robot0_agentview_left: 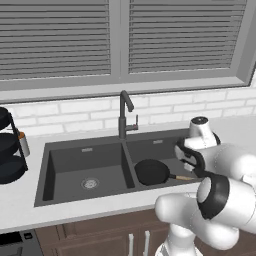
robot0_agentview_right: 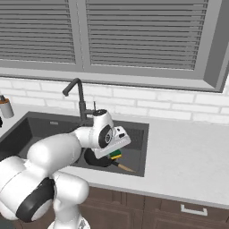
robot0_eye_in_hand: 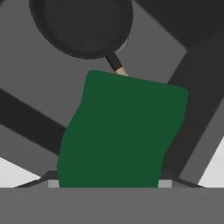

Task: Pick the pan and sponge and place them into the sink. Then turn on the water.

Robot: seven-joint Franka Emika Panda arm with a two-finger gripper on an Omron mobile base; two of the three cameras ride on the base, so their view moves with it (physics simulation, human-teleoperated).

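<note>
The jaws are gripping the sponge (robot0_eye_in_hand: 122, 131), whose green top is facing the hand camera from between them. In the right base view the gripper (robot0_agentview_right: 116, 154) is hanging over the right basin of the sink (robot0_agentview_right: 138, 154), the sponge showing just under the hand as a yellow and green sliver. In the hand view, up towards twelve o'clock from the sponge, the pan (robot0_eye_in_hand: 81, 24) is lying on the basin floor, its handle running towards five o'clock. In the left base view the pan (robot0_agentview_left: 151, 171) is sitting in the right basin with its handle pointing to three o'clock. So the pan looks done and the sponge is waiting to be dropped. The faucet (robot0_agentview_left: 124, 112) is running dry, so the water is left to do.
</note>
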